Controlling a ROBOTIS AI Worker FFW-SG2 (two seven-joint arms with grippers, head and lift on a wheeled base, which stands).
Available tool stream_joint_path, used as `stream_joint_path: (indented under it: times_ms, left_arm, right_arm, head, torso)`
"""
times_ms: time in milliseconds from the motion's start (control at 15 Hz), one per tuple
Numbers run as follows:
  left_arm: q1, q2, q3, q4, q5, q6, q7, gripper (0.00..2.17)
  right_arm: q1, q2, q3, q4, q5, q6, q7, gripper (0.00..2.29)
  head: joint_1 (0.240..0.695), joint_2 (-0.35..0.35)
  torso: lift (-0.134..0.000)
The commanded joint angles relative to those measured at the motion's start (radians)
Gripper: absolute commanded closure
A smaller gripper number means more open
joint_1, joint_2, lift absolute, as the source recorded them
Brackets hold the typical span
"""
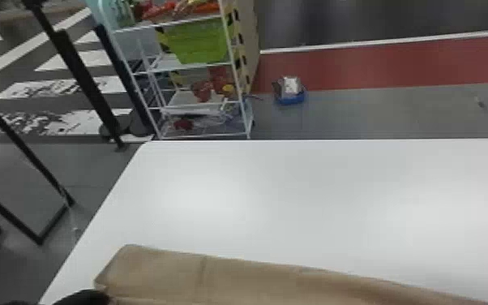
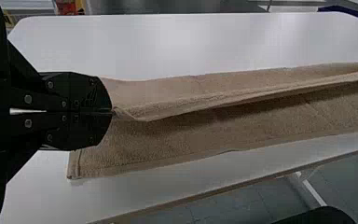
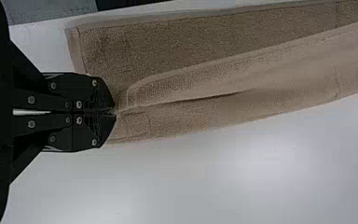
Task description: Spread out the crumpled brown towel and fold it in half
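Along the near side of the table lies the brown towel point(image 1: 215, 280), stretched out long, its left end rounded over. Part of my left gripper point(image 1: 83, 298) shows at the bottom edge beside that end. In the left wrist view my left gripper point(image 2: 112, 111) is shut on the edge of the towel's upper layer point(image 2: 177, 100), with another layer spread beneath. In the right wrist view my right gripper point(image 3: 115, 112) is shut on the towel point(image 3: 191, 93) near its other end, where a raised fold runs lengthwise over the lower layer.
The white table point(image 1: 296, 194) extends beyond the towel. Behind its far left corner stands a wire shelf point(image 1: 202, 103) holding a green bin point(image 1: 198, 42). A blue container point(image 1: 290, 97) is on the floor. Black frame bars point(image 1: 81, 77) stand left of the table.
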Motion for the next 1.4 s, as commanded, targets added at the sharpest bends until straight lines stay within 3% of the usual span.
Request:
stream_joint_path:
  times_ms: [0, 333, 667, 800, 867, 933, 1067, 1333]
  left_arm:
    - [0.011, -0.009, -0.007, 0.005, -0.002, -0.005, 0.001, 1.46]
    - [0.025, -0.02, -0.024, 0.002, -0.011, -0.02, 0.001, 1.46]
    - [0.026, -0.018, -0.013, 0.011, -0.011, -0.023, 0.01, 1.39]
    - [0.026, -0.015, -0.01, 0.016, -0.007, -0.02, 0.013, 1.02]
    - [0.026, -0.014, -0.009, 0.017, -0.005, -0.02, 0.017, 0.64]
    - [0.026, -0.012, -0.005, 0.02, -0.004, -0.02, 0.028, 0.33]
    - [0.02, -0.011, 0.004, 0.022, -0.005, -0.017, 0.03, 0.15]
    - [0.013, -0.009, 0.038, 0.017, 0.007, -0.014, 0.031, 0.12]
  right_arm:
    - [0.041, -0.007, -0.004, 0.003, 0.022, 0.002, 0.009, 1.42]
    - [0.084, -0.03, 0.014, 0.014, 0.06, 0.002, 0.009, 1.42]
    - [0.086, -0.033, 0.028, 0.014, 0.06, 0.03, 0.009, 1.31]
    - [0.096, -0.04, 0.034, 0.003, 0.056, 0.131, 0.009, 0.5]
    - [0.101, -0.045, 0.037, -0.005, 0.056, 0.131, 0.009, 0.14]
    - [0.099, -0.047, 0.039, -0.011, 0.053, 0.131, 0.009, 0.03]
    - [0.092, -0.047, 0.039, -0.025, 0.027, 0.15, 0.009, 0.04]
    - [0.053, -0.037, -0.033, -0.039, -0.17, 0.288, 0.009, 0.04]
  head:
    - [0.695, 0.268]
    - [0.695, 0.222]
    - [0.695, 0.226]
    - [0.695, 0.232]
    - [0.695, 0.231]
    - [0.695, 0.228]
    - [0.695, 0.233]
    - [0.695, 0.279]
  torso:
    - [-0.124]
    - [-0.124]
    - [-0.124]
    - [-0.124]
    - [-0.124]
    - [-0.124]
    - [-0.124]
    - [-0.124]
